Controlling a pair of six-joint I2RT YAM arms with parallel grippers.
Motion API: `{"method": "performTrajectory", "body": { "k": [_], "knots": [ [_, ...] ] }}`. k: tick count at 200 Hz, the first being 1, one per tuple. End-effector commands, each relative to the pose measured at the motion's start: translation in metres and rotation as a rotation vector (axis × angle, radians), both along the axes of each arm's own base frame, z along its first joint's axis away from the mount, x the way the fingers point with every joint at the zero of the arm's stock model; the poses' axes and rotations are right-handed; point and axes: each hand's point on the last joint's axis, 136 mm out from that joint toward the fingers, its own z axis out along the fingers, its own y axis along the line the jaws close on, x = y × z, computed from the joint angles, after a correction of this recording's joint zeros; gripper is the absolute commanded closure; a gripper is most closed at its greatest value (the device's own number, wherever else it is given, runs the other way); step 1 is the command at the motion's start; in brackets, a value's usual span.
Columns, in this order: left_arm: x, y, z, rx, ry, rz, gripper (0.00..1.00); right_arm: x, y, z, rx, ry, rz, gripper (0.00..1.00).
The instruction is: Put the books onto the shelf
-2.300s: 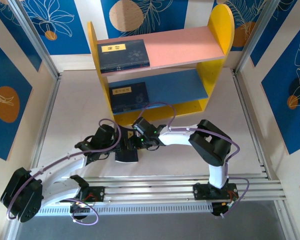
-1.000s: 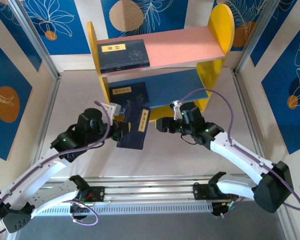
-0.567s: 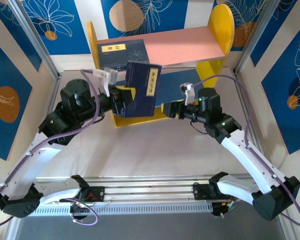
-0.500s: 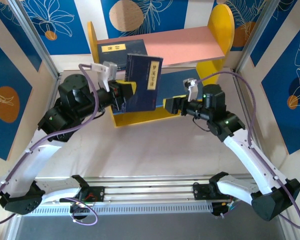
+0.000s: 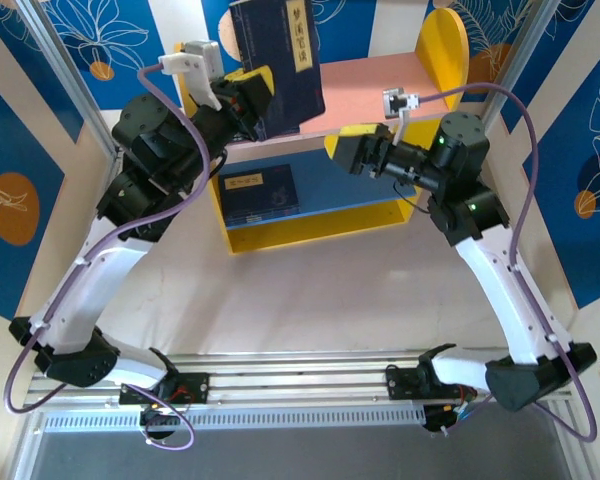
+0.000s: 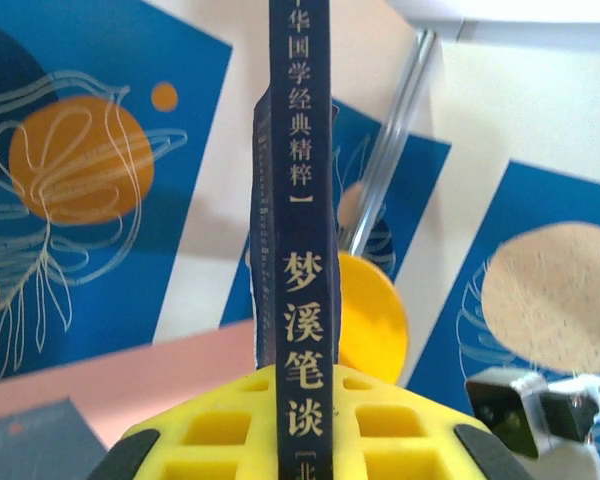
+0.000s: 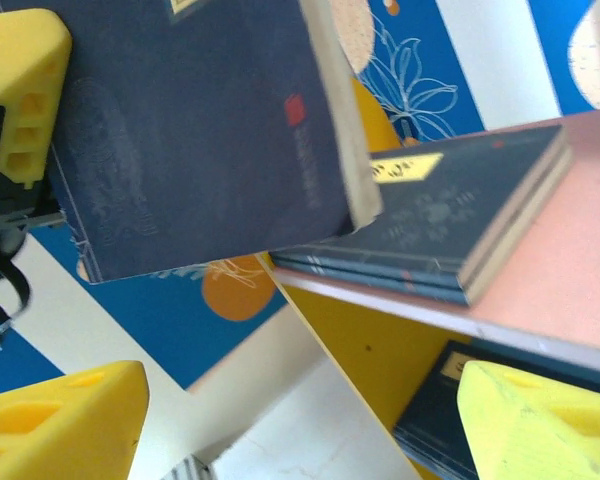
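Observation:
My left gripper (image 5: 252, 95) is shut on a dark navy book (image 5: 276, 58) and holds it upright, high over the left end of the shelf's pink upper board (image 5: 375, 90). In the left wrist view the book's spine (image 6: 300, 220) rises from between the yellow fingers (image 6: 220, 430). A stack of navy books (image 7: 450, 220) lies on the pink board, just behind the held book (image 7: 190, 120). Another navy book (image 5: 258, 192) lies on the blue lower board (image 5: 355, 175). My right gripper (image 5: 354, 150) stands open in front of the shelf, right of the held book, with nothing in it.
The shelf's yellow round-topped side panel (image 5: 442, 45) stands close behind the right wrist. Blue patterned walls and metal posts (image 5: 65, 70) enclose the white table (image 5: 310, 290). The arm bases sit on a rail (image 5: 310, 385) at the near edge.
The left arm has lifted the book from near the table up to above the pink board, turning it upright. The right arm rose alongside with its gripper open.

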Motion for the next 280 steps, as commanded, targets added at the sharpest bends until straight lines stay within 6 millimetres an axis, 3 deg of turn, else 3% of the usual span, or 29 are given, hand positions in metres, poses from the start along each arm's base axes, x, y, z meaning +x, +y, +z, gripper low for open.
{"method": "performTrajectory", "body": {
  "k": [1,40,95,152,244,280],
  "knots": [
    [-0.008,0.022,0.058,-0.179,-0.167,0.064,1.0,-0.001,0.008,0.033,0.103,-0.021,0.083,0.17],
    [0.006,0.022,0.063,-0.269,-0.173,0.094,1.0,0.016,0.016,0.057,0.171,-0.031,0.107,0.15],
    [0.005,0.02,0.07,-0.37,-0.197,0.052,1.0,0.041,0.03,0.068,0.269,0.017,0.175,0.14],
    [0.01,0.023,0.06,-0.415,-0.18,0.065,1.0,0.049,0.038,0.084,0.374,-0.012,0.244,0.14],
    [0.014,0.048,0.068,-0.468,-0.246,0.206,1.0,0.046,0.047,0.067,0.398,0.011,0.274,0.15],
    [0.016,0.045,0.068,-0.475,-0.244,0.198,1.0,0.044,0.054,0.067,0.403,0.01,0.288,0.15]
  ]
}}
